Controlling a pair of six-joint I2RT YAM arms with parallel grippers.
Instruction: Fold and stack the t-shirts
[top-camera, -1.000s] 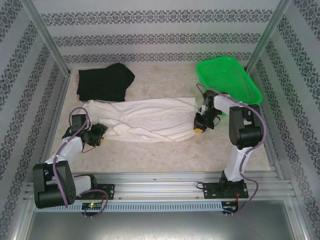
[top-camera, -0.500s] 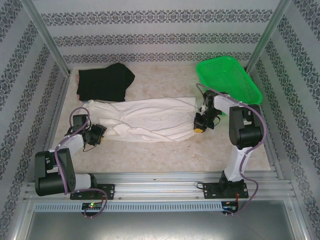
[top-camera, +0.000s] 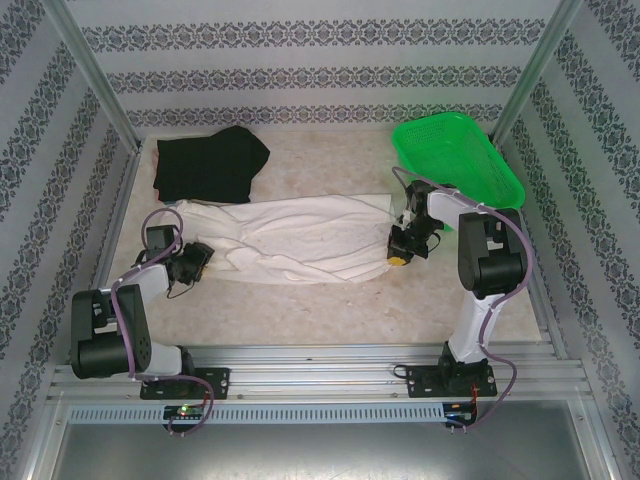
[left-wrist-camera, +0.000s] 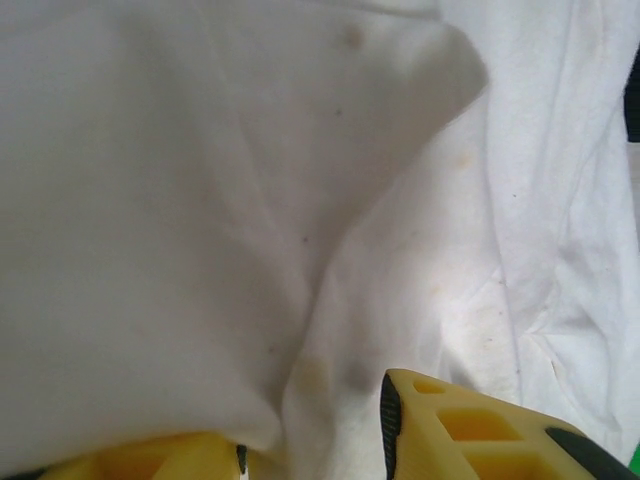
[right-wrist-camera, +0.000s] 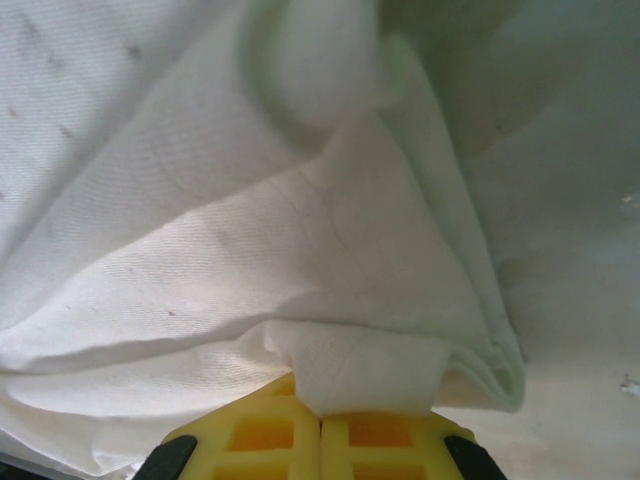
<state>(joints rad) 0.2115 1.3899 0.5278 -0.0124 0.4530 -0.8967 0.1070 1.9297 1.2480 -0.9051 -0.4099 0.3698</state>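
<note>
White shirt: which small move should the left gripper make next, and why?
Probably close the left gripper fully on the white shirt. Its fingers stand apart, with cloth lying between them and over one finger, while the right gripper is shut on the shirt's other end. With both ends held, the two could lift it for a fold.

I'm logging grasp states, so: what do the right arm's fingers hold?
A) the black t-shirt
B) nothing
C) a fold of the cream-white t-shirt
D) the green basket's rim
C: in the right wrist view the right arm's fingers are closed together on a bunched fold of the cream-white t-shirt.
</note>
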